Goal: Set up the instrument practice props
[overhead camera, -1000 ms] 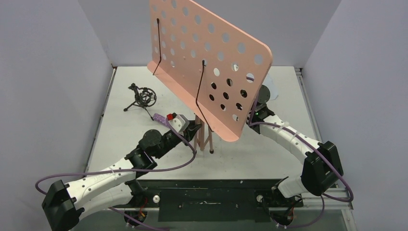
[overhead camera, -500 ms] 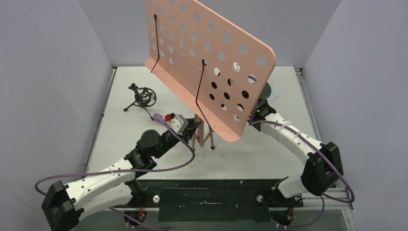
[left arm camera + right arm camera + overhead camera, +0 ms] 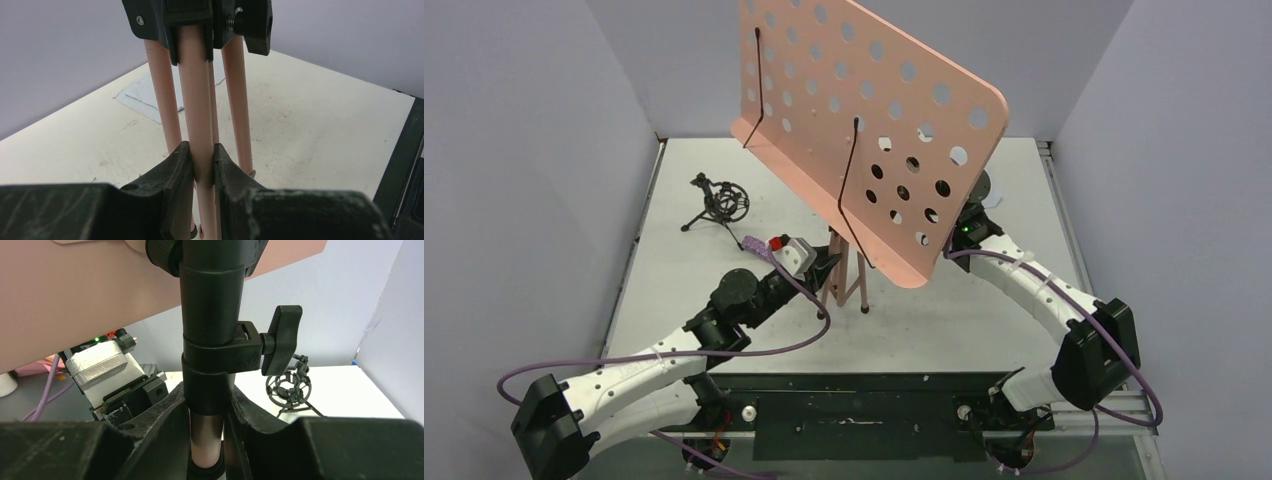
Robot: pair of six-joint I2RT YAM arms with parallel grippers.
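The pink music stand with its perforated desk stands upright mid-table, and its desk holds no pages. My left gripper is shut on one pink tripod leg; it also shows in the top view. My right gripper is shut on the stand's pole just under the black clamp collar, and the desk mostly hides it from above. The small black tripod mic holder stands at the back left, also seen in the right wrist view. A pale flat sheet lies beyond the legs. I see no microphone.
Grey walls close in the table on the left, back and right. The black clamp knob sticks out to the right of the pole. A black rail runs along the near edge by the arm bases.
The stand's desk has shifted to the right and slightly up. My right arm has moved only slightly with it. My left gripper stays shut on the leg.
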